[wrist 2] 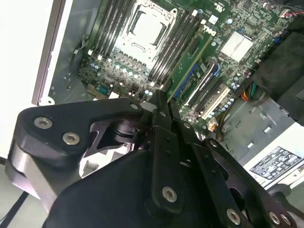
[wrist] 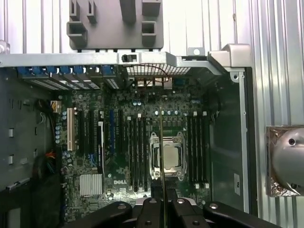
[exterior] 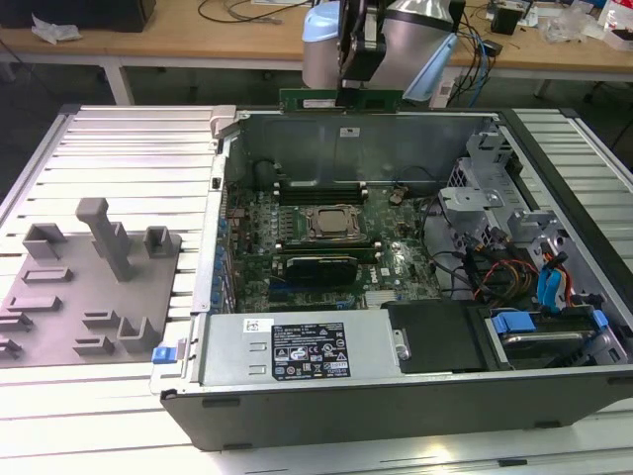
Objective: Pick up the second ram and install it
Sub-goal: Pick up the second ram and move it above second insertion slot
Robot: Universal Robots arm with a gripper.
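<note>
Above the far wall of the open computer case (exterior: 396, 421), the gripper (exterior: 357, 89) holds the second ram (exterior: 316, 101) up in the air. The claw is closed on the thin green stick and pinches it near the middle. In the exterior view the stick lies level, with its long side along the case wall. In the first wrist view the ram (wrist: 162, 142) is seen from its edge and looks like a thin line coming out from between the black fingers (wrist: 151, 211). Behind it is the motherboard (wrist: 183, 121), with the square CPU socket (wrist: 167, 161) and long black memory slots (wrist: 137, 152) on both sides. A grey holder tray (exterior: 59, 317) sits beside the case, on the exterior view's left.
</note>
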